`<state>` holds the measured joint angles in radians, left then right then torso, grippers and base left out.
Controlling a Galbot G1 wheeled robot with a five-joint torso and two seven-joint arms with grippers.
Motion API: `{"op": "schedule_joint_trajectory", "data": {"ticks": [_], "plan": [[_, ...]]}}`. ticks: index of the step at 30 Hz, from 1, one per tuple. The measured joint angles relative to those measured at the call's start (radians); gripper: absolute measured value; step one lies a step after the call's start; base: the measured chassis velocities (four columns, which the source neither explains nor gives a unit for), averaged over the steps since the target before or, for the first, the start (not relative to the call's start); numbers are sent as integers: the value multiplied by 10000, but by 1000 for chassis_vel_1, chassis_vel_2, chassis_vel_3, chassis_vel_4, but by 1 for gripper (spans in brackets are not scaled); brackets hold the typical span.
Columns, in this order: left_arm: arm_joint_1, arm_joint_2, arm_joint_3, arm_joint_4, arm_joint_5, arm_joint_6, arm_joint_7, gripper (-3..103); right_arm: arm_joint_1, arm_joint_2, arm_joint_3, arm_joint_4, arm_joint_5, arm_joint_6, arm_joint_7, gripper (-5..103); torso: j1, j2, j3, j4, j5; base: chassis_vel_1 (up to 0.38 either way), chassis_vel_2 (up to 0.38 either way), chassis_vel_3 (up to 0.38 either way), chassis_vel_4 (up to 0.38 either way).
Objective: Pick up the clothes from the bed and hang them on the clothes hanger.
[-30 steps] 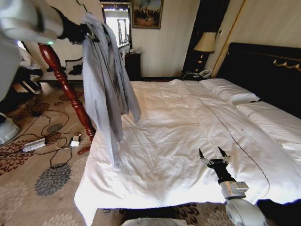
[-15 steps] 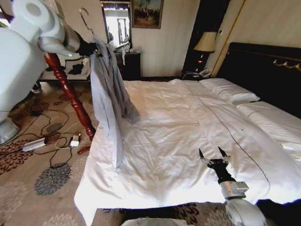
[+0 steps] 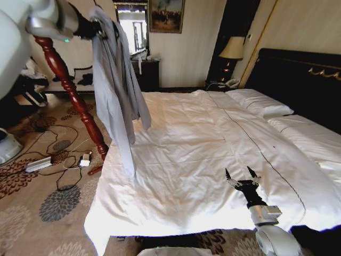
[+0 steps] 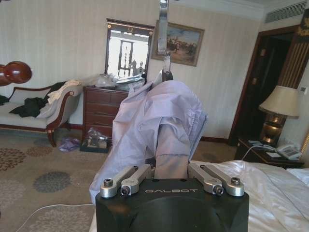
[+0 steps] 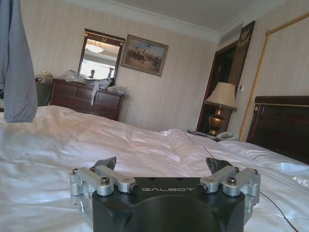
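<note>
The clothes, a pale grey-blue shirt (image 3: 114,90), hang in the air off the bed's left edge. My left gripper (image 3: 98,29) holds them up high, beside the top of a wooden coat stand. In the left wrist view the shirt (image 4: 159,121) sits bunched between the jaws of my left gripper (image 4: 171,166). Above the collar rises the metal hook of the clothes hanger (image 4: 163,29). The bed (image 3: 213,149) has a white duvet. My right gripper (image 3: 242,176) (image 5: 163,164) rests open low over the bed's near right part, holding nothing.
The reddish-brown coat stand (image 3: 72,96) leans just left of the shirt. Cables and a power strip (image 3: 40,162) lie on the patterned carpet. At the far side stand a lamp (image 3: 233,50) on a nightstand and a dark dresser (image 4: 104,104). The black headboard (image 3: 298,80) is on the right.
My left arm swung the shirt right and lower, then back left and up next to the stand's top. The hanging fabric swayed with it. My right arm stayed still.
</note>
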<state>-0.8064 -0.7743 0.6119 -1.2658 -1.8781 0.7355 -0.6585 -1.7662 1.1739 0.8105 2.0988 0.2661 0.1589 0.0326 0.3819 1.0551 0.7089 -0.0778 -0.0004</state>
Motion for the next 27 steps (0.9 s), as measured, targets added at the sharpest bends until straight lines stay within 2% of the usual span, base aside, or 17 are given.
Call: {"op": "schedule_joint_trajectory", "data": {"ticks": [7,10,13,27], "plan": [[-53,-208,303,1164,643,0,779,16,0,0,0,0,0,0,0,100,0,0,0,-1,1,0,0,0,0],[16,-137,456,1440,1157,0,1369,16,1,0,0,0,0,0,0,100,-2,0,-1,-4,7,0,0,0,0],[149,-31,481,1569,1536,0,1626,16,0,0,0,0,0,0,0,100,-2,0,-1,0,2,0,0,0,0],[489,-311,348,2898,2409,-1,1948,16,1,0,0,0,0,0,0,100,-1,1,-1,1,2,0,0,0,0]]}}
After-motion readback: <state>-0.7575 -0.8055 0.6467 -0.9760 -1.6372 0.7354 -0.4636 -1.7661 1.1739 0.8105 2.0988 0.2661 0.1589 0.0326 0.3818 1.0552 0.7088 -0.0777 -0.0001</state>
